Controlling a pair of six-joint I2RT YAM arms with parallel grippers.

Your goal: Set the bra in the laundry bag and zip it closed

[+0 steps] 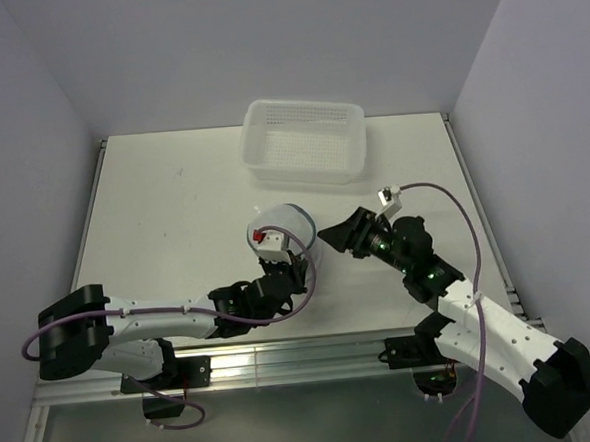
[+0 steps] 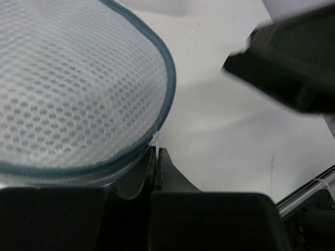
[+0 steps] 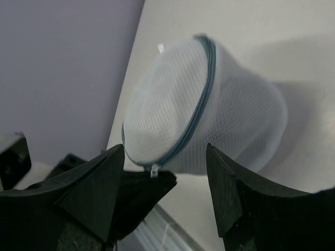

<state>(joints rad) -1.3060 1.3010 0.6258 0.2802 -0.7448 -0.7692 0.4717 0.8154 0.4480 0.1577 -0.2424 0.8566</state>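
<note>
on the white table (image 1: 173,188), near its middle, one laundry bag (image 1: 285,227) is seen, a round white mesh pod, well apart from the one white perforated basket (image 1: 303,140) set at the far side. two arms are counted, each with one gripper. from above, the left gripper (image 1: 274,254) is found at the bag's near side, its fingers hidden under the wrist, and the right gripper (image 1: 328,236) is held just beside the bag's right side. the basket is shown by the top view alone.

only in the left wrist view are the left fingers (image 2: 163,172) seen pressed together, with a small white pull tab (image 2: 156,140) pinched at their tips, right under the teal zipper rim (image 2: 167,78); the right gripper is given there only as a dark blur at the upper right.

only in the right wrist view are the right fingers (image 3: 99,178) seen spread wide with nothing between them, the bag lying beyond them. the zipper rim is closed along the whole stretch shown there. two white tabs are counted in that view: the pull tab at the lower end of the rim, and a second tab (image 3: 160,48) at the bag's far edge.

whether the bra lies inside cannot be told through the mesh
</note>
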